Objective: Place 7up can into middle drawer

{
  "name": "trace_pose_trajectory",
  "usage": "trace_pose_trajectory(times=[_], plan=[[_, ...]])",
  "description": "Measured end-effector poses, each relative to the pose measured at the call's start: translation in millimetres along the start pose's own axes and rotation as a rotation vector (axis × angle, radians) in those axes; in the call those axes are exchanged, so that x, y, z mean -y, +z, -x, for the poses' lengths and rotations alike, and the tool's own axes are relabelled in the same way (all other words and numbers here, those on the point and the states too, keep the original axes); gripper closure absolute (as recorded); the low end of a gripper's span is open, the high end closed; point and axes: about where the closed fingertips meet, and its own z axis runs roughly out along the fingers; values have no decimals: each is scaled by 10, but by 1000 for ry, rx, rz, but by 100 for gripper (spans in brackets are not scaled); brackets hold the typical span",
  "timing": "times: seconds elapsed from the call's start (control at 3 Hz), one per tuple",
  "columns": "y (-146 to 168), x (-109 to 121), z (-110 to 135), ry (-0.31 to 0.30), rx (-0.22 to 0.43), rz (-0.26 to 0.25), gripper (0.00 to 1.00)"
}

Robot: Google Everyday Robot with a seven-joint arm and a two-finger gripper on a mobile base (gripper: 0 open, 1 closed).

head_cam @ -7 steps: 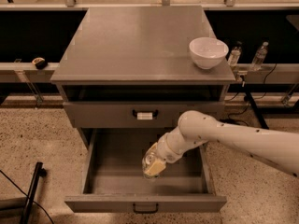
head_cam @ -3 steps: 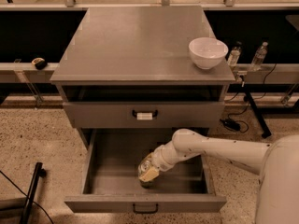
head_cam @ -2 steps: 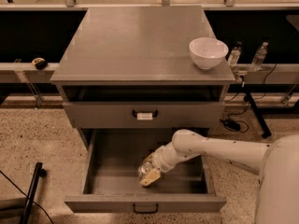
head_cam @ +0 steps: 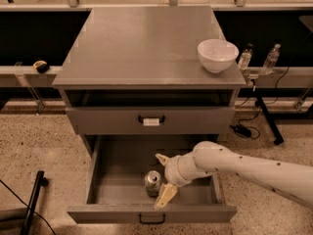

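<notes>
The middle drawer [head_cam: 117,213] of the grey cabinet [head_cam: 142,43] stands pulled out toward the camera, its dark bar handle [head_cam: 151,220] at the bottom edge of the front wall. Inside it, on the drawer floor near the front and a little right of centre, the 7up can [head_cam: 153,182] stands upright with its silver top facing up. The white arm [head_cam: 249,169] reaches in from the right, and the gripper [head_cam: 164,176] is down inside the drawer right at the can: its 2 pale fingers are spread apart wider than the can, 1 behind it toward the back of the drawer and 1 [head_cam: 166,195] in front near the drawer's front wall, so the hand is open rather than clamped. The front finger lies just beside the can's right side; whether it touches cannot be told. Above the open drawer, the shallower drawer [head_cam: 98,121] with a white label [head_cam: 151,123] at its handle is closed. On the cabinet top a white bowl [head_cam: 217,56] sits near the right front corner, and 2 plastic bottles [head_cam: 271,58] stand on the ledge just beyond it to the right.
</notes>
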Motion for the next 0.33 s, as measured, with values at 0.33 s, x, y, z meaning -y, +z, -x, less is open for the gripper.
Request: trace_pose_trajectory(times=[0.33], plan=[[-212,-41,-50,-16,11,-38,0]])
